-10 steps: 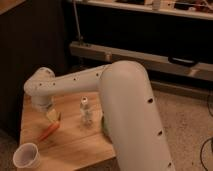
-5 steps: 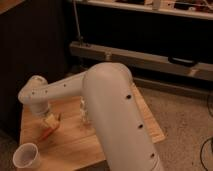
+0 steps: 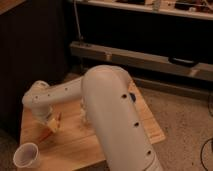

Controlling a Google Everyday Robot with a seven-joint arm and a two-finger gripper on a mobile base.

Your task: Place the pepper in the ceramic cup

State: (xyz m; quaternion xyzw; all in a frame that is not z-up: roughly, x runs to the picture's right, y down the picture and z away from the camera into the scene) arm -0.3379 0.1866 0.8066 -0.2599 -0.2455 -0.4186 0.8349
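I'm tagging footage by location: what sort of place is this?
Probably a lab or workshop, not a home: a wooden table on speckled flooring, with a dark bench and its metal rail behind. The claw is low over the table, at the pepper.

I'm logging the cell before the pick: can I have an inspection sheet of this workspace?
Surface: wooden table, small.
Job's things: pepper lying on the table; ceramic cup upright at the near left corner, apart from it.
Clutter: white shaker bottle, partly hidden behind the arm.
Grippers: gripper low over the pepper, jaws open.
Cables: dark cable on the floor, right.
Surroundings: metal shelf behind, dark cabinet left.
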